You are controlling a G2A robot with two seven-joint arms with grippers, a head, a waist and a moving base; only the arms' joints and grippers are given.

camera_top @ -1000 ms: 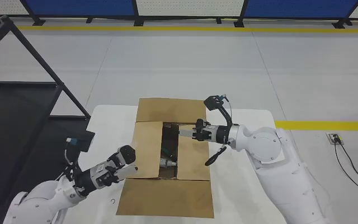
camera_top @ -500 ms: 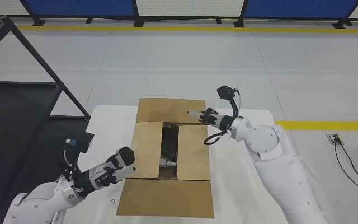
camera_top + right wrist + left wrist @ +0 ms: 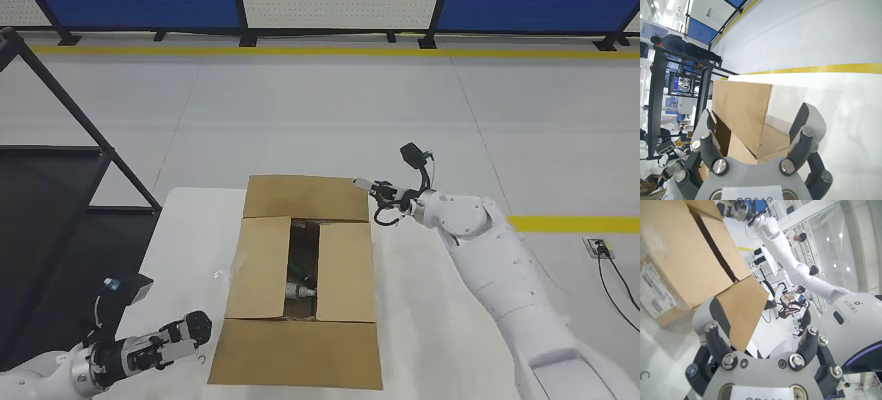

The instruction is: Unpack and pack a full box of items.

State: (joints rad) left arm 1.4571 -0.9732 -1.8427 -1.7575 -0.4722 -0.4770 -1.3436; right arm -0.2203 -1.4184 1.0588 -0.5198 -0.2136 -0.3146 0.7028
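Observation:
A brown cardboard box (image 3: pixel 300 270) stands in the middle of the white table (image 3: pixel 430 310). Its far flap (image 3: pixel 305 197) and near flap (image 3: pixel 295 353) lie spread outward. The two side flaps are folded in, and a dark gap (image 3: pixel 303 262) between them shows some items inside. My right gripper (image 3: pixel 365 184) hovers open at the box's far right corner, with the far flap (image 3: pixel 740 106) right before its fingers (image 3: pixel 806 115). My left gripper (image 3: pixel 195 328) is open and low over the table beside the near left corner, the near flap (image 3: pixel 742 306) close ahead of it.
A black metal frame (image 3: pixel 60 190) stands off the table's left side. A yellow floor line (image 3: pixel 560 223) runs beyond the right edge. A white label (image 3: pixel 653 291) under plastic film is stuck on the box's side. There is bare table to the right of the box.
My right gripper has drawn back from over the right inner flap to the far right corner. My left arm has pulled away from the left flap toward the table's near left edge.

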